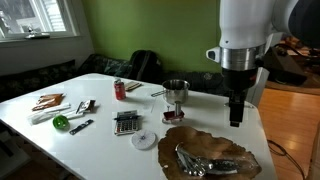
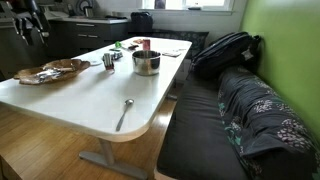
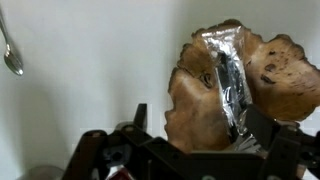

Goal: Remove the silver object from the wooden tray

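Observation:
The wooden tray (image 1: 228, 146) is dark brown with a wavy edge and lies at the near end of the white table. It also shows in an exterior view (image 2: 38, 76) and in the wrist view (image 3: 195, 105). A crinkled silver object (image 1: 205, 160) lies in the tray. In the wrist view the silver object (image 3: 229, 75) runs lengthwise across the tray. My gripper (image 1: 236, 115) hangs above the tray's far right side, apart from it. In the wrist view my gripper (image 3: 200, 125) is open and empty, its fingers wide apart over the tray.
A steel pot (image 1: 175, 91) stands behind the tray, and shows in an exterior view (image 2: 146, 62). A white disc (image 1: 146, 140), a calculator (image 1: 126, 122) and a red can (image 1: 119, 90) lie to the side. A spoon (image 2: 124, 112) lies near the table edge.

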`<state>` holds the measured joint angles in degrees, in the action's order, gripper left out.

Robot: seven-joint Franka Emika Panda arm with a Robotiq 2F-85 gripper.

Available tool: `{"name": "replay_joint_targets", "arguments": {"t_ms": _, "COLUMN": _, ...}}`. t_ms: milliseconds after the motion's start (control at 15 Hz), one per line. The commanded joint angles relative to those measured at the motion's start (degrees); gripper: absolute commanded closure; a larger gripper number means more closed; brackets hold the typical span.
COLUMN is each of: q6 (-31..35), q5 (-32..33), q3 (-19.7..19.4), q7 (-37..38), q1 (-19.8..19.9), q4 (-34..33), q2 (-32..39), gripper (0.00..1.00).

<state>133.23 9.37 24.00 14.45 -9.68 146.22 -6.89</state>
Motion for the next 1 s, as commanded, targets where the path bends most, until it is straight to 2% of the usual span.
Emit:
{"name": "replay_joint_targets", "arguments": {"t_ms": 0, "q6": 11.8, "q5": 1.0, "q3": -4.6, "q7": -9.3, "q1": -1.6, "q4": -1.3, "q2": 5.3, "gripper": 0.00}}
{"name": "replay_joint_targets", "arguments": {"t_ms": 133, "q6": 19.6, "q5": -1.7, "q3": -6.8, "q7": -17.3, "q1": -1.6, "q4": -1.8, "q2": 8.3, "gripper": 0.00}}
{"name": "replay_joint_targets", "arguments": {"t_ms": 200, "q6": 22.4, "q5": -6.5, "q3": -7.7, "q7": -22.8, "q1": -1.9, "q4": -2.7, "q2": 10.5, "gripper": 0.00}}
{"name": "replay_joint_targets", "arguments": {"t_ms": 267, "q6": 18.4, "q5": -2.1, "q3": -7.1, "q7": -15.6, "q1": -2.2, "q4": -0.9, "q2": 6.1, "gripper": 0.00}}
{"name": "replay_joint_targets", "arguments": {"t_ms": 400, "q6": 21.4, "q5": -5.2, "q3": -8.2, "q7": -21.1, "q1": -1.9, "q4": -1.8, "q2": 9.0, "gripper": 0.00}}
{"name": "replay_joint_targets", "arguments": {"t_ms": 533, "q6": 21.7, "q5": -5.7, "q3": -8.2, "q7": -21.9, "q1": -1.9, "q4": -2.6, "q2": 10.3, "gripper": 0.00}}
{"name": "replay_joint_targets", "arguments": {"t_ms": 600, "q6": 22.4, "q5": -6.7, "q3": -7.3, "q7": -27.0, "q1": -2.3, "q4": -3.7, "q2": 13.1, "gripper": 0.00}}
{"name": "replay_joint_targets", "arguments": {"t_ms": 733, "q6": 24.3, "q5": -4.3, "q3": -6.9, "q7": -31.5, "q1": -3.0, "q4": -4.8, "q2": 17.2, "gripper": 0.00}}
{"name": "replay_joint_targets", "arguments": {"t_ms": 800, "q6": 24.2, "q5": -0.9, "q3": -7.4, "q7": -31.7, "q1": -3.5, "q4": -5.6, "q2": 18.9, "gripper": 0.00}}
{"name": "replay_joint_targets", "arguments": {"t_ms": 867, "q6": 23.7, "q5": 5.6, "q3": -9.1, "q7": -28.3, "q1": -4.7, "q4": -6.6, "q2": 20.4, "gripper": 0.00}}
{"name": "replay_joint_targets", "arguments": {"t_ms": 933, "q6": 24.1, "q5": 9.0, "q3": -10.1, "q7": -27.6, "q1": -5.5, "q4": -7.5, "q2": 21.9, "gripper": 0.00}}
